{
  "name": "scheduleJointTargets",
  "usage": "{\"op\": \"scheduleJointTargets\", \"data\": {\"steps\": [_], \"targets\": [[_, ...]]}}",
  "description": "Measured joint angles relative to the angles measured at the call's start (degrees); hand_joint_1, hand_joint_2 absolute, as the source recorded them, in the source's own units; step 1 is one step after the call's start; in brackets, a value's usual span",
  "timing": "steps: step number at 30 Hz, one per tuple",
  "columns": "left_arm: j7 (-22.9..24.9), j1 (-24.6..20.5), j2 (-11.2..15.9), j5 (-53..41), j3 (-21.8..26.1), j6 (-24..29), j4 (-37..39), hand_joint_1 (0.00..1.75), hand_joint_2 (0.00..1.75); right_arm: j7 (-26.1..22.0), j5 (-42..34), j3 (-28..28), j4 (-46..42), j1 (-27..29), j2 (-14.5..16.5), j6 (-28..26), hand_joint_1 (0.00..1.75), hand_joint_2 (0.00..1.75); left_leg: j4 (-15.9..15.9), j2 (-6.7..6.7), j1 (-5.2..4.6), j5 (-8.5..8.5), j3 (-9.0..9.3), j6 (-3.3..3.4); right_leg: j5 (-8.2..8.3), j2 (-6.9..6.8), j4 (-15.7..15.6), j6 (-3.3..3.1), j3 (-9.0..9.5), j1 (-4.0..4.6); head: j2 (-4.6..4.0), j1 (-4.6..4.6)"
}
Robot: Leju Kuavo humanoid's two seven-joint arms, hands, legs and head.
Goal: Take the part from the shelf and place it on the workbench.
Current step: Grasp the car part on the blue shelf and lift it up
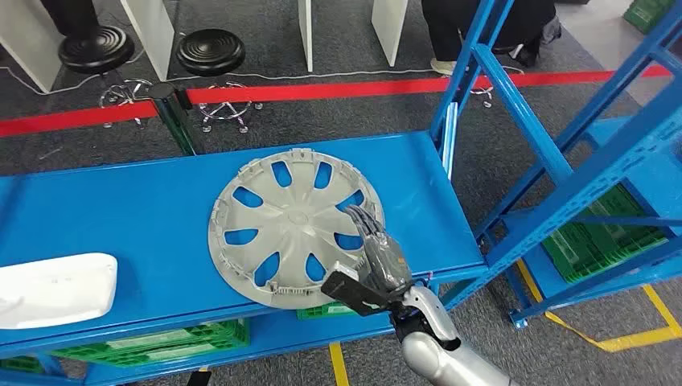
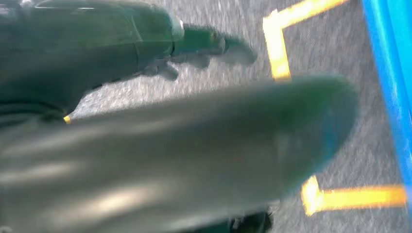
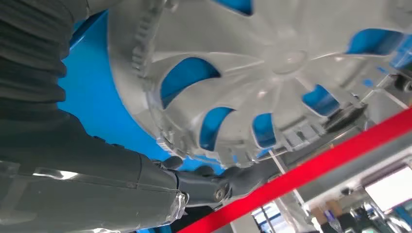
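White panel (image 1: 52, 289): on blue shelf (image 1: 121, 209), far left, part out of frame. Left hand (image 2: 145, 63): over grey floor with yellow tape (image 2: 277, 43), fingers loosely extended, holding nothing. Hubcap (image 1: 293, 227): grey, flat on shelf centre-right, near edge overhanging front lip. Right hand (image 1: 378, 257): on hubcap's right rim, fingers (image 3: 233, 179) lying along rim; grip cannot be told. Green crates (image 1: 599, 237): lower shelf, right.

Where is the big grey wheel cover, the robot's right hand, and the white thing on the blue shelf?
Wheel cover (image 1: 293, 219): head view, on its centre hub.
Right hand (image 1: 376, 256): head view, on the hand's back, at the cover's rim.
White part (image 1: 56, 289): head view, on its flat top.
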Motion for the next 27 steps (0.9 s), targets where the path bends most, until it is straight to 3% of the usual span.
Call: {"op": "scheduleJointTargets", "data": {"steps": [3, 8, 14, 19, 27], "targets": [[0.02, -0.33, -0.18, -0.01, -0.01, 0.02, -0.03, 0.00, 0.00, 0.24, -0.45, 0.11, -0.01, -0.82, -0.07, 0.37, 0.00, 1.75, -0.08, 0.01, -0.12, -0.08, 0.04, -0.02, -0.79, -0.02, -0.32, 0.71, 0.27, -0.26, 0.01, 0.02], [0.14, -0.74, -0.19, 0.04, -0.01, 0.18, -0.02, 0.00, 0.00, 0.34, -0.99, 0.82, 0.34, -1.30, -0.02, 1.28, 0.00, 1.75, 0.09, 0.02, -0.98, -0.61, 0.08, 0.14, -4.78, -0.04, -3.23, 1.53, 2.57, -1.24, 0.01, -0.50], [0.54, -0.88, -0.18, -0.27, -0.01, 0.13, -0.01, 0.00, 0.00, 0.13, -3.03, 1.75, 0.82, -2.19, -0.16, 5.39, 0.00, 1.75, -0.05, 0.08, -1.02, -0.52, 0.59, 0.04, -4.86, -0.03, -3.21, 1.51, 3.03, -1.23, 0.00, -1.21], [1.62, -1.55, -0.30, -1.48, -0.08, -0.17, -0.03, 0.00, 0.00, -0.31, -8.21, 3.11, 1.97, -4.16, -0.26, 10.48, 0.00, 1.75, -0.07, 0.11, -0.99, -0.40, 0.68, -0.05, -4.77, -0.04, -3.21, 1.44, 3.16, -1.26, 0.01, -1.19], [2.48, -2.35, -0.75, -2.20, -0.16, -0.95, -0.04, 0.00, 0.00, -1.75, -15.44, 4.64, 7.97, -9.33, -0.14, 12.11, 0.00, 1.75, -0.07, 0.21, -1.08, -0.29, 0.69, 0.03, -4.62, -0.03, -3.34, 1.42, 3.27, -1.34, 0.00, -1.07]]}}
